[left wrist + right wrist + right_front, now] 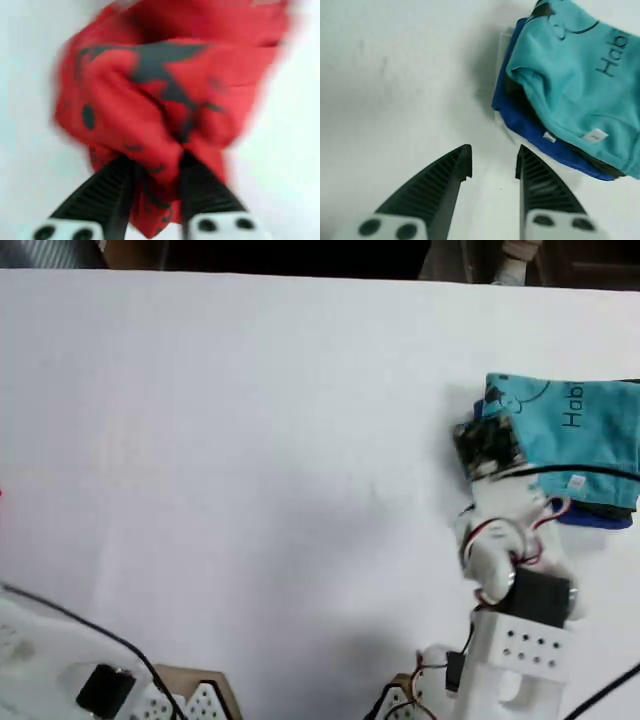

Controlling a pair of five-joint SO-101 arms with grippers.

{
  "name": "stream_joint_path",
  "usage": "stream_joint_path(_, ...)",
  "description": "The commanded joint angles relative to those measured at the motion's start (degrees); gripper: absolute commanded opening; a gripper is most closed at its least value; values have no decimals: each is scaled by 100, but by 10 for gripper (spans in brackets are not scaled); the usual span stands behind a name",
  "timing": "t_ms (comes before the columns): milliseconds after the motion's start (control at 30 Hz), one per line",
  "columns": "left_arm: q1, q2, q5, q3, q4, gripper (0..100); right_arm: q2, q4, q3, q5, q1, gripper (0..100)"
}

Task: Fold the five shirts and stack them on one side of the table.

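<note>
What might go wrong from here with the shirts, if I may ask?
The left gripper is shut on a bunched fold of the red shirt, so it may land crumpled. The right gripper stands open close beside the teal shirt lying on the blue shirt, and might snag or shift them.

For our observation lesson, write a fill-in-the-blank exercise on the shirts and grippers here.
1. The left gripper is shut on a ___ shirt.
2. The teal shirt lies ___ the blue shirt.
3. The right gripper hangs ___ over the table.
Missing words: red; on top of; open.
</note>
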State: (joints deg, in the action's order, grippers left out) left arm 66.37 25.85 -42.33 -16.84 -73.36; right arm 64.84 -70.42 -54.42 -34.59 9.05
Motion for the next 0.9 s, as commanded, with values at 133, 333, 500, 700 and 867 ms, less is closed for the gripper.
stream_joint_path(133,-3481,-2013,747,-1209,-2532,25,971,1393,-2154,97,-444,149)
stream_joint_path(333,-6145,-3033,747,-1420,-2831,25,1525,2053,-3481,105,-840,149)
stream_joint_path(500,-6927,-3121,747,-1402,-2840,27,2009,2044,-3947,105,-884,149)
stream_joint_path(700,-6787,-3174,747,-1402,-2901,103,2563,1771,-4097,105,-901,149)
stream_joint_path(867,-6382,-3165,712,-382,-2884,282,2958,1473,-4132,141,-910,149)
